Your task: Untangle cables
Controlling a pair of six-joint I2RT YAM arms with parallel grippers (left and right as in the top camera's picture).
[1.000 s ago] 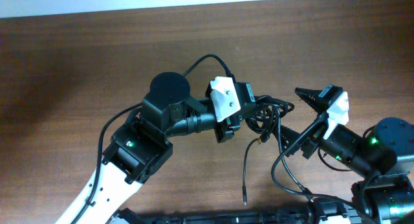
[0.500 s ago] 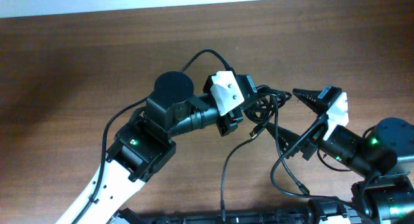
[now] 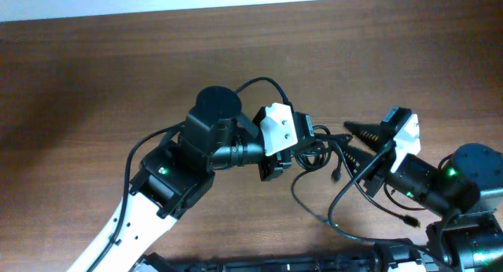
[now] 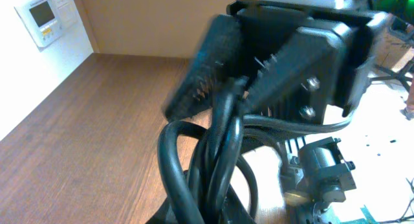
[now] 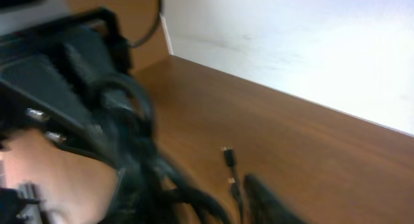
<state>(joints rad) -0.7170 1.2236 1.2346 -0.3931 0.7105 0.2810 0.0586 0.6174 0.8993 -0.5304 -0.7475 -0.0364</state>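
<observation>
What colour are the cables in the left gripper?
Black; the cables pinched in the left gripper show best in the left wrist view.

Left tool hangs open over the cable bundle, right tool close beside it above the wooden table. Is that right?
No. The left tool is not open: the left wrist view shows it shut on the cables. The right tool is close beside it above the wooden table.

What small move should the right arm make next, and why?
Probably close the right gripper fully on the nearest loop of the cables: the left gripper is shut on them, while the right one sits at the tangle's edge, grip unclear.
</observation>
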